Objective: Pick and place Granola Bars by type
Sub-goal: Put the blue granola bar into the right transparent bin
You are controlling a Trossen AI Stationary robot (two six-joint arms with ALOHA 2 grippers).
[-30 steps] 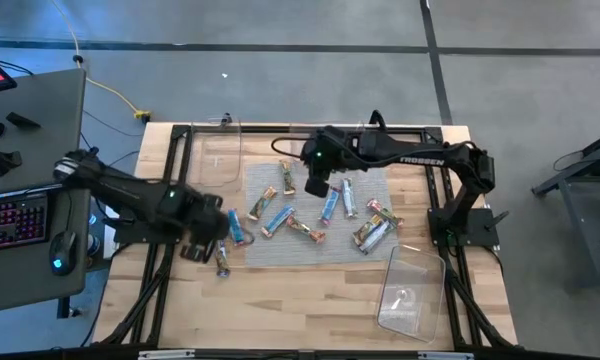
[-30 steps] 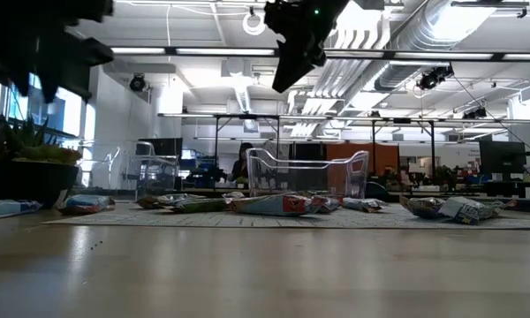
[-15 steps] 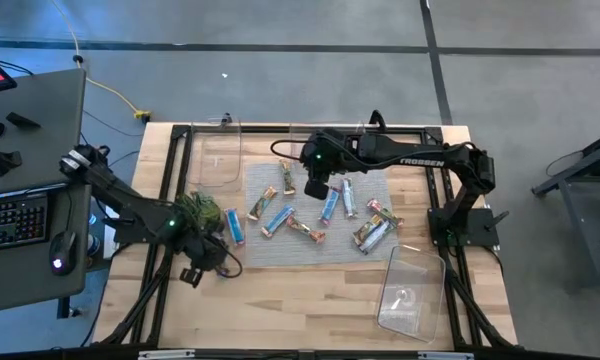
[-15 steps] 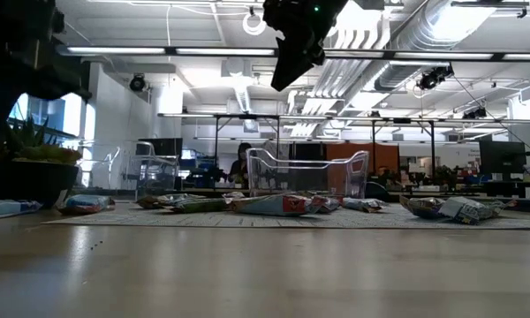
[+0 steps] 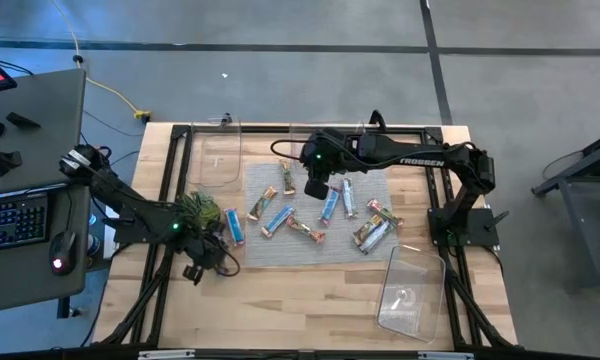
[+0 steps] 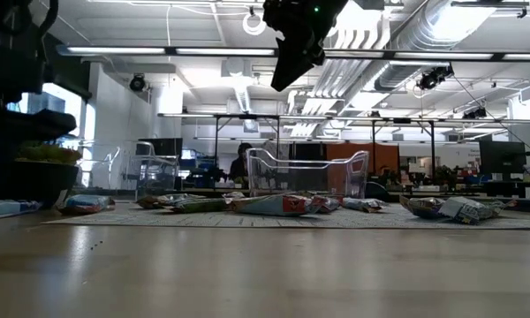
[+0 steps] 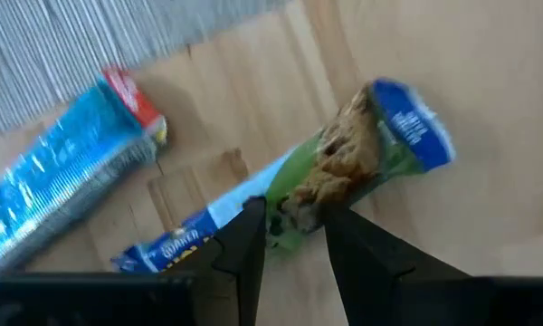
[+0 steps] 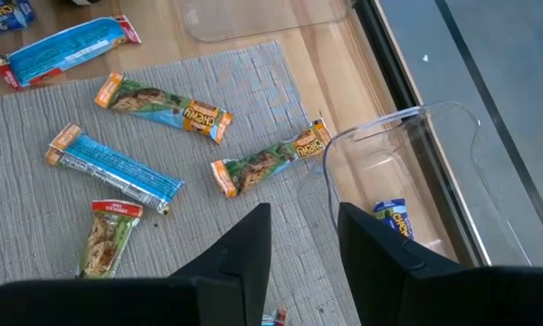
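The left gripper (image 7: 294, 244) is low over the wood table (image 7: 452, 54), near the table's left edge. Its two fingers (image 7: 244, 249) are a little way apart, a narrow gap. A green bar (image 7: 362, 154) lies flat on the wood right in front of it. The middle of this bar lies at the gap between the fingers. Its long side runs on a slant across the front of the gripper, and both its ends are blue. I cannot tell if the fingers press on it. A light blue bar (image 7: 63, 177) with a red end lies a bit farther off, at the edge of the grey mat (image 7: 118, 32). The right gripper (image 8: 303, 263) hangs high over the mat, holding nothing, its fingers a little apart. Down in front of it lie two orange bars (image 8: 163, 104), both lying crosswise to the gripper, one nearer than the other. A long blue bar (image 8: 113, 167) lies on a slant beside them. A red-topped bar (image 8: 107, 234) lies closest, pointing nearly the same way the gripper looks. A clear bin (image 8: 407, 113) stands just off the mat, with a small bar (image 8: 394, 217) inside.
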